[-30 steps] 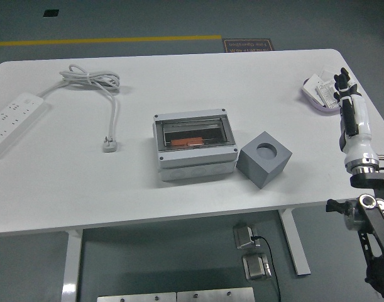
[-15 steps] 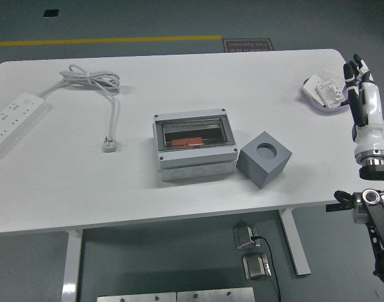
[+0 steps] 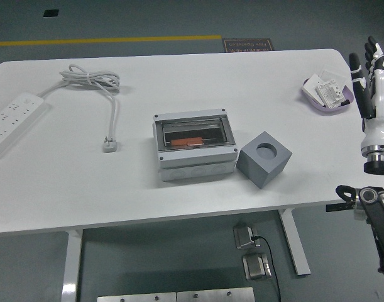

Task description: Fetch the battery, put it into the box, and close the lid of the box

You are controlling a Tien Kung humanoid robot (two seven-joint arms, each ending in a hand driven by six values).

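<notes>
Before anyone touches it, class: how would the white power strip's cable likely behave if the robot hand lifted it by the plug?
The cable would probably droop, since it lies in loose curves. Its coiled bundle would likely drag or unravel. The plug looks rigid, so it should hold its shape.

White right hand (image 3: pixel 374 85), seemingly black fingers (image 3: pixel 355 68).

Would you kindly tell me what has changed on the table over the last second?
The right hand has risen beside the purple dish at the table's far right corner, fingers open and empty. It took hold of nothing. The grey box with its clear lid, the grey cube, the power strip and its cable have not moved.
</notes>
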